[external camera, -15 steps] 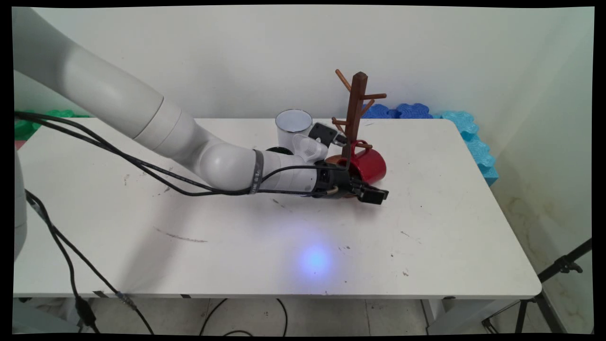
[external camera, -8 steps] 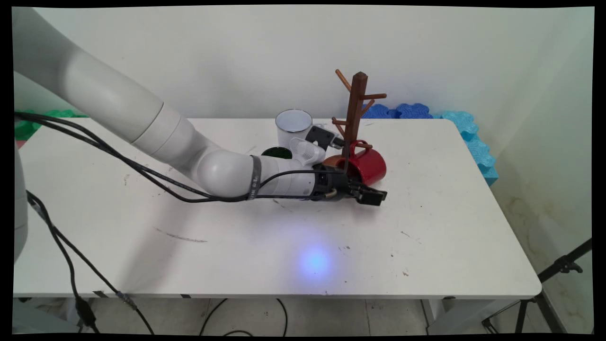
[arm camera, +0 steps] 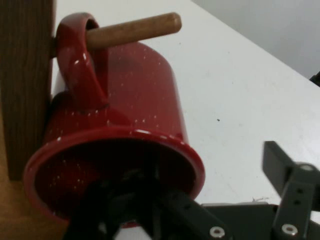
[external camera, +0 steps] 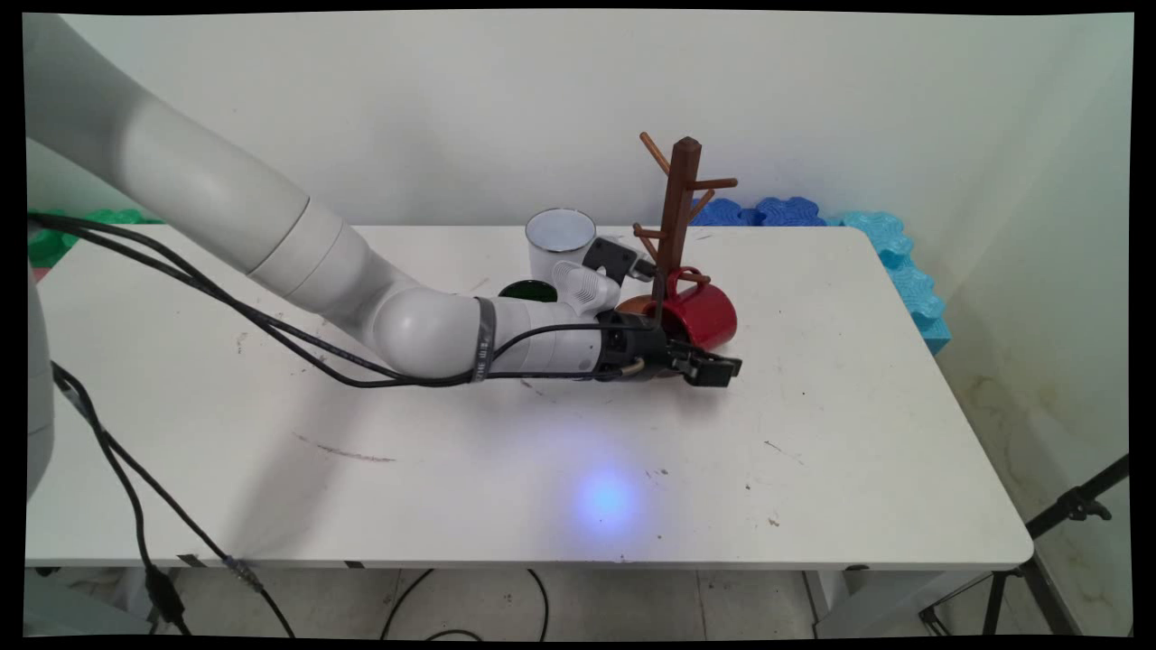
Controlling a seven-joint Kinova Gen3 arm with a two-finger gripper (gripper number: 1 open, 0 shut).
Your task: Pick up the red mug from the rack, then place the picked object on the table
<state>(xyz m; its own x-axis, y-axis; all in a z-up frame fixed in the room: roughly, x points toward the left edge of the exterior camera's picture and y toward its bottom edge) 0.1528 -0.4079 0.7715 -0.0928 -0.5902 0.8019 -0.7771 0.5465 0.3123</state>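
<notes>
A red mug (external camera: 706, 316) hangs by its handle on a low peg (arm camera: 135, 31) of the brown wooden mug tree (external camera: 679, 203), tilted with its mouth toward my hand. In the hand view the red mug (arm camera: 127, 95) fills the left half, beside the tree's trunk (arm camera: 25, 75). My gripper (external camera: 712, 364) is at the mug's mouth and open. In the hand view, my gripper (arm camera: 200, 185) has one finger reaching inside the mug. The other finger (arm camera: 282, 165) stands well outside its wall, over the bare table.
A white mug (external camera: 560, 239) stands upright behind my wrist, with a dark green round thing (external camera: 528, 291) beside it. Blue foam mats (external camera: 786, 212) lie behind the table's far right corner. A black tripod (external camera: 1066, 515) stands right of the table.
My arm's forearm and wrist have drifted slightly left and toward the camera. The gripper stays at the red mug's mouth, and the mug has not moved on its peg.
</notes>
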